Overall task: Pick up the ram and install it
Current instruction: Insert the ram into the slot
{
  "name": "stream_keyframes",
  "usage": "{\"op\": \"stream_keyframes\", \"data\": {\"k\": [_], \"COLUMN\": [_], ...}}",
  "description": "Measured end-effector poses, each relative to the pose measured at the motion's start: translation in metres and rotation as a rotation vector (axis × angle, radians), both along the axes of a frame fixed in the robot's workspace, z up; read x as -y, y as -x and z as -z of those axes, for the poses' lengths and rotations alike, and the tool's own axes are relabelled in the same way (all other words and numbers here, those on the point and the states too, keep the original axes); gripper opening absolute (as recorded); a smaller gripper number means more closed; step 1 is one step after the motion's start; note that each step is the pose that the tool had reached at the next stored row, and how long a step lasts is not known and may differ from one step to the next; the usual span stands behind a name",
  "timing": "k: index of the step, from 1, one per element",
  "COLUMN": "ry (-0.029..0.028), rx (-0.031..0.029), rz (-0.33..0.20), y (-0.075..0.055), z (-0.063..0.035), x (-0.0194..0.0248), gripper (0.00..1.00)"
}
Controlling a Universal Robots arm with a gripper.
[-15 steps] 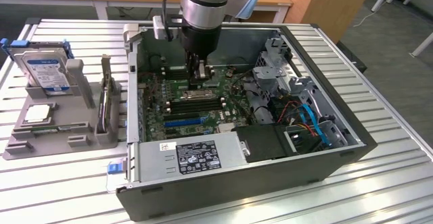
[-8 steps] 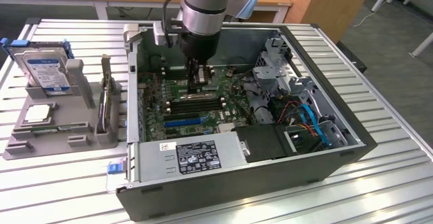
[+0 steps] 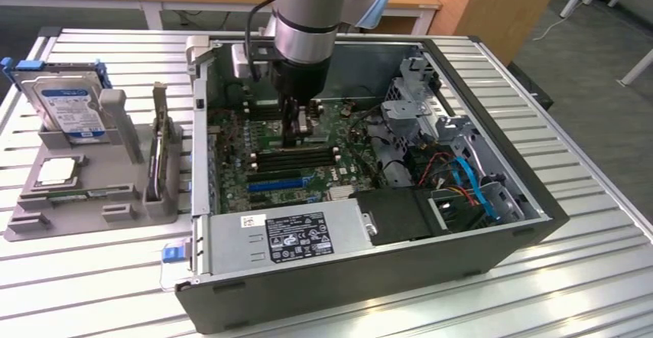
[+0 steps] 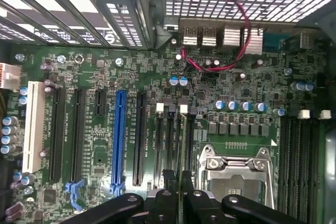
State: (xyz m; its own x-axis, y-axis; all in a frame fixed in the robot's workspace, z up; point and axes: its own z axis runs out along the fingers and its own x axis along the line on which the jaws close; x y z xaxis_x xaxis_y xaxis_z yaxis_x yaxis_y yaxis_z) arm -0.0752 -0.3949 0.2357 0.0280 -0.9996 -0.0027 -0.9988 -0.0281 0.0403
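Note:
My gripper (image 3: 296, 118) reaches down into the open computer case (image 3: 490, 238), just above the motherboard (image 3: 306, 171). In the wrist view the gripper (image 4: 180, 195) is shut on the ram (image 4: 180, 156), seen edge-on as a thin green strip between the black fingers (image 4: 164, 203). The ram hangs in line with the black memory slots (image 4: 169, 145), which have white latches, beside the CPU socket (image 4: 236, 174). Whether its lower edge touches a slot is hidden.
A grey tray (image 3: 30, 223) on the exterior view's left holds a silver hard drive (image 3: 69, 108), an upright card with a metal bracket (image 3: 158, 151) and a chip (image 3: 56, 171). Inside the case are the power supply (image 3: 296, 235), drive cage (image 3: 423, 101) and cables (image 3: 464, 177).

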Motion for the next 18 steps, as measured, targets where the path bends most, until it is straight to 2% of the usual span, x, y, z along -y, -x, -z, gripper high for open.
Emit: {"op": "stream_keyframes", "data": {"k": [6, 7, 9, 10, 18], "ry": [0.0, 0.0008, 0.0048, 0.0069, 0.0075], "rx": [0.0017, 0.0047, 0.0206, 0.023, 0.0246], "rz": [-0.004, -0.005, -0.006, -0.006, -0.006], "y": [0.0, 0.0, 0.0003, 0.0003, 0.0005], "z": [0.0026, 0.0028, 0.0033, 0.0035, 0.0034], "x": [0.0, 0.0, 0.0, -0.0001, -0.0001], "gripper": [0.14, 0.14, 0.14, 0.14, 0.14]}}
